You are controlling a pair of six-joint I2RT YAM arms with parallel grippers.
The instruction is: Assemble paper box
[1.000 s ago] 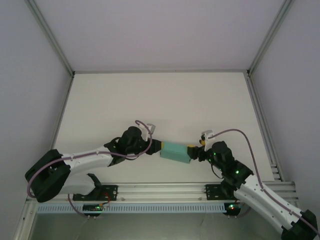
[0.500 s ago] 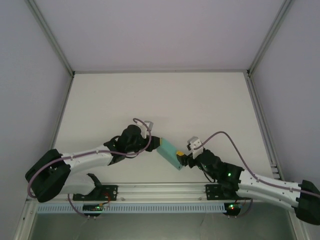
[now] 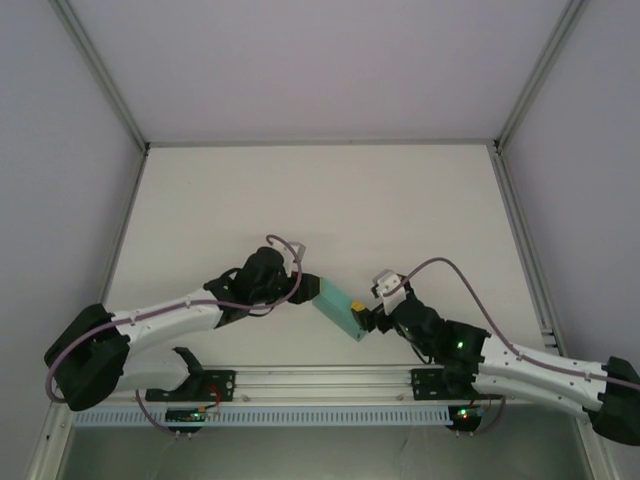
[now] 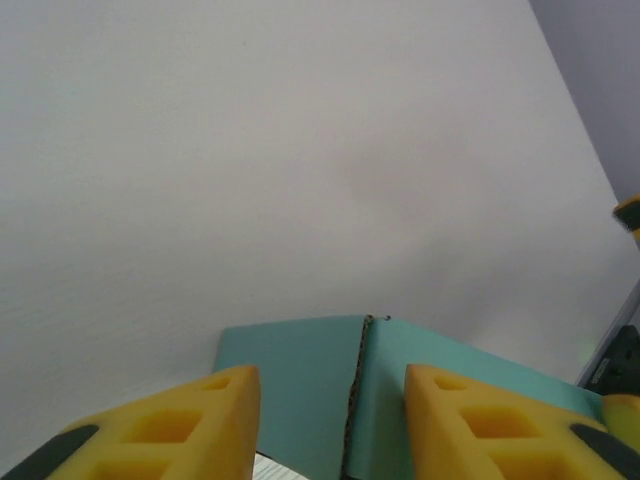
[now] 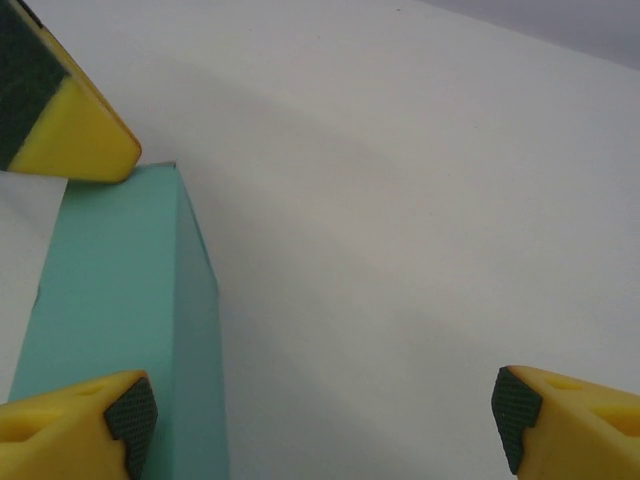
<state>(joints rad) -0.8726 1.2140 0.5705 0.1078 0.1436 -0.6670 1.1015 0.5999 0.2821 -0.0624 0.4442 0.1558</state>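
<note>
Paper box [image 3: 338,308]: 1, teal, lying on the table [image 3: 300,190] at 6 o'clock between 2 claws. Left gripper [image 3: 309,290]: hovering part-spread over its 10 o'clock end. Right gripper [image 5: 322,408]: gaping wide, 1 finger [image 5: 120,415] sitting at the box's edge. Rail [image 3: 330,378]: bordering nearside.

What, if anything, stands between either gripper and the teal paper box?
Nothing visible does. The paper box lies on the white table, with the left gripper open at one end and the right gripper open at the other.
</note>
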